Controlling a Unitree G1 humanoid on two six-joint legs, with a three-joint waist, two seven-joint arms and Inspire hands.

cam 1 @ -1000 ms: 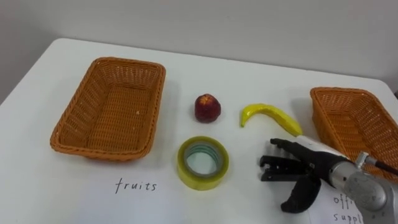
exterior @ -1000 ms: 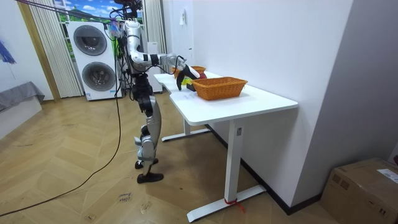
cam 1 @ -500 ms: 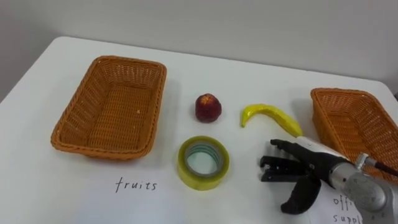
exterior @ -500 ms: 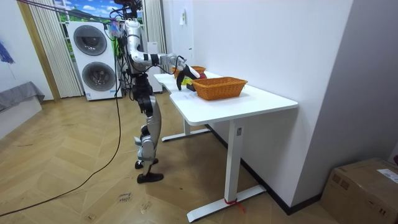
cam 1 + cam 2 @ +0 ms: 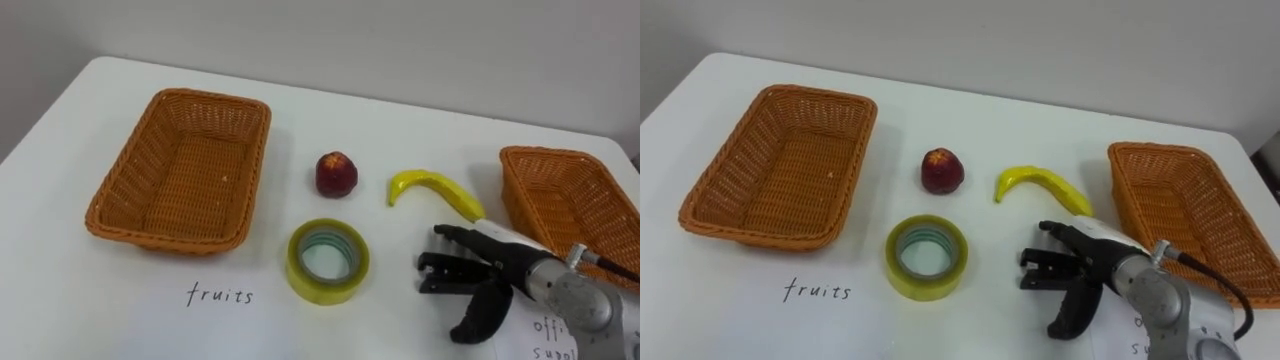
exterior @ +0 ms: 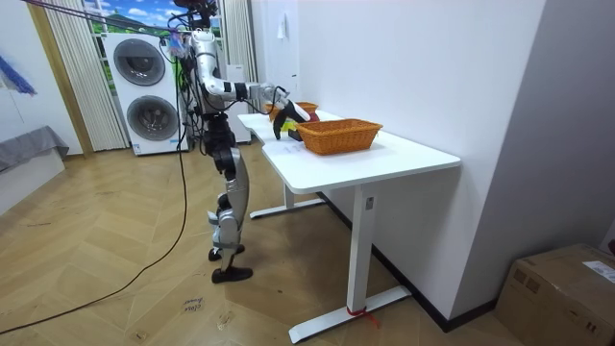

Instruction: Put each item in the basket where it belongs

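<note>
A red apple (image 5: 336, 173) and a yellow banana (image 5: 436, 190) lie side by side in the middle of the white table (image 5: 380, 125). In front of the apple lies a yellow tape roll (image 5: 327, 261), flat on the table. An empty wicker basket (image 5: 182, 170) stands at the left above a handwritten "fruits" label (image 5: 219, 296). A second empty wicker basket (image 5: 566, 205) stands at the right. My right hand (image 5: 482, 275) rests open just in front of the banana's right end, fingers pointing left toward the tape roll, holding nothing.
A paper label (image 5: 553, 338) with handwriting lies under my right forearm near the front edge. In the room view I stand at the long side of the table (image 6: 384, 159), with washing machines (image 6: 144, 91) behind me.
</note>
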